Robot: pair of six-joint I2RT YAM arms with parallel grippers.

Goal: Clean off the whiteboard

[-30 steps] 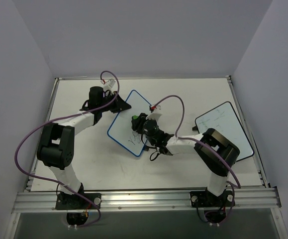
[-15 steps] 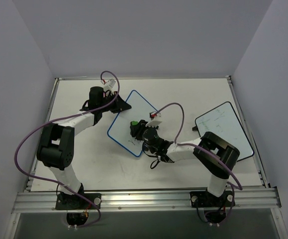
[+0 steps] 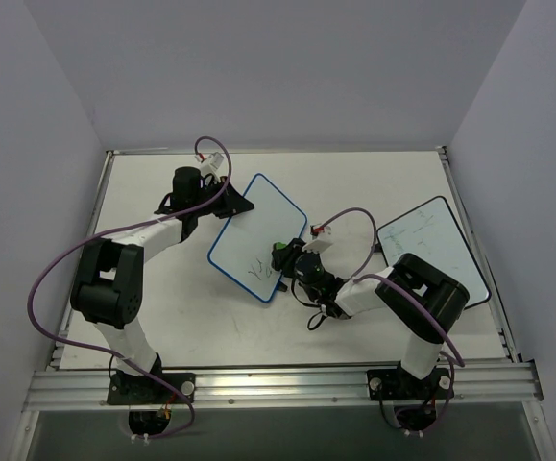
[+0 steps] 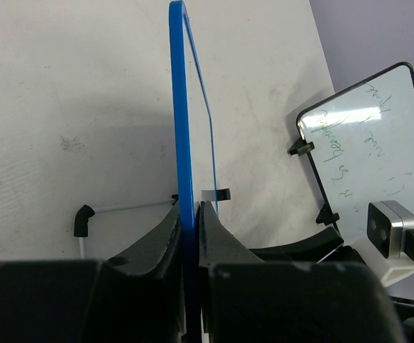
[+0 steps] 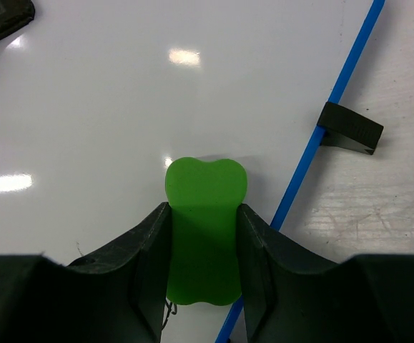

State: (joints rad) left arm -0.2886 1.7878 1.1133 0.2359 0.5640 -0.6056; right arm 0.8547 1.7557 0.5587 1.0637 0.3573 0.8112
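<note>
The whiteboard [image 3: 258,235], white with a thin blue frame, lies tilted at the table's middle, with dark handwriting [image 3: 258,272] near its near corner. My left gripper [image 3: 228,202] is shut on its far left edge; in the left wrist view [image 4: 190,214] the blue frame [image 4: 181,107] runs edge-on between the fingers. My right gripper [image 3: 284,254] is shut on a green eraser [image 5: 203,229] pressed on the board's face [image 5: 121,107] beside its blue right edge [image 5: 335,89]. The eraser also shows in the top view [image 3: 282,248].
A second, black-framed white board [image 3: 431,252] with faint green scribbles lies at the right; it also shows in the left wrist view [image 4: 367,136]. A small black foot [image 5: 350,128] sticks out from the blue frame. Grey walls enclose the table.
My right gripper with the eraser has slid from the board's middle toward its right edge. Handwriting still shows near the near corner. The left arm has not moved.
</note>
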